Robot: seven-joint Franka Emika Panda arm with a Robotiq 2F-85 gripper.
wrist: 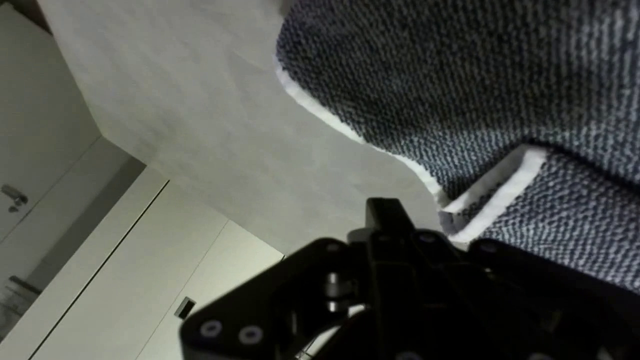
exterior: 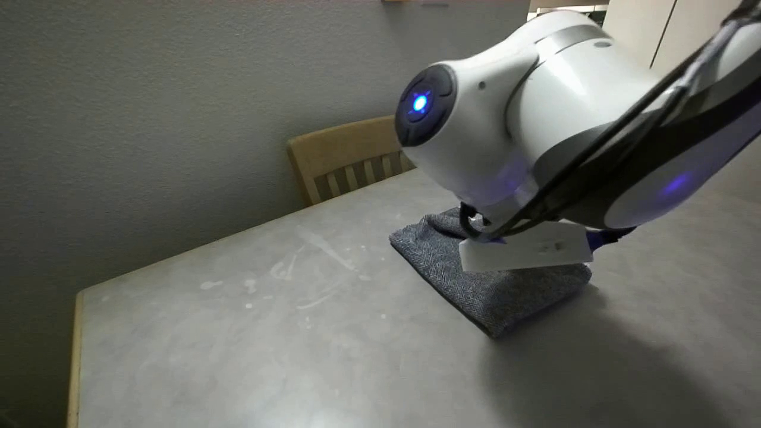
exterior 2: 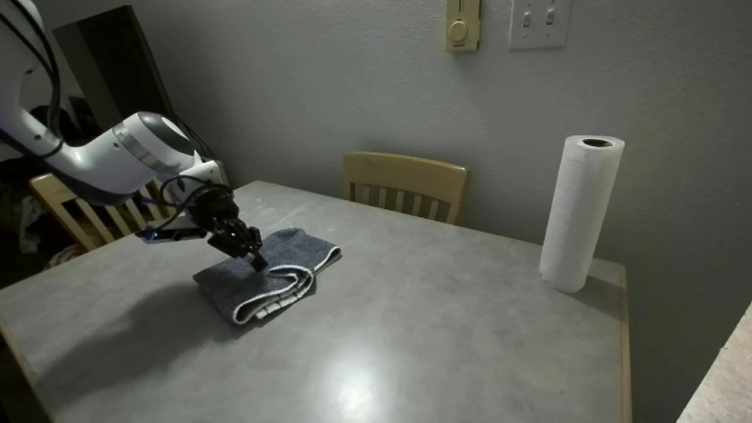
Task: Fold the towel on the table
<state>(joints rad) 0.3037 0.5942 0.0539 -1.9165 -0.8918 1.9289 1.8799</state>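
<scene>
The towel (exterior: 458, 285) lies folded on the light grey table (exterior: 238, 362), with its plain blue-grey side up. In an exterior view the towel (exterior 2: 288, 249) shows a white-edged side that bends into a wavy, layered fold, with some white-and-dark striping beneath. My gripper (exterior 2: 258, 262) points down at the towel's middle near that fold; I cannot tell whether it touches. In the wrist view the gripper (wrist: 387, 215) has its fingers together with no cloth between them. The towel (wrist: 480, 85) lies beyond and to the right, its white hem folded over. In an exterior view the arm hides the fingers.
A paper towel roll (exterior 2: 578, 217) stands upright near the table's right edge. A wooden chair (exterior 2: 405, 179) stands against the wall side, and another chair (exterior 2: 88, 220) is behind the arm. Pale cabinets (wrist: 125, 260) show past the table edge in the wrist view.
</scene>
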